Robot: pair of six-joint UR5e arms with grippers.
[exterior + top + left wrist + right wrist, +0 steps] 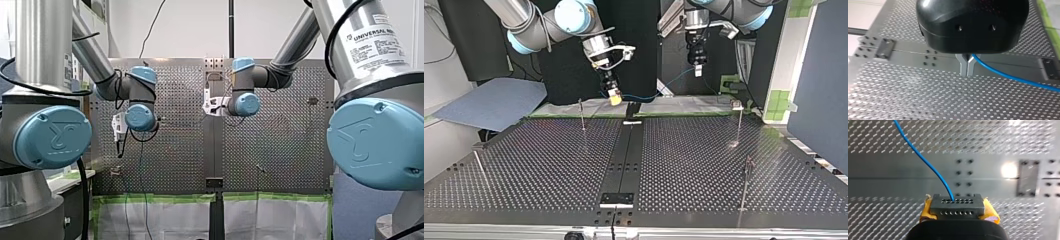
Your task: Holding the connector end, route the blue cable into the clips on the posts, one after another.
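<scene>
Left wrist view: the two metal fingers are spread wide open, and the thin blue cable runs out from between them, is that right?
No. The left wrist view shows the two metal fingers of my left gripper pressed together, not spread open. The thin blue cable does run out from between them.

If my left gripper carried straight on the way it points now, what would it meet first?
The perforated board: my left gripper, fingers shut on the blue cable, points forward at it with nothing between. Where exactly it would land is unclear.
</scene>
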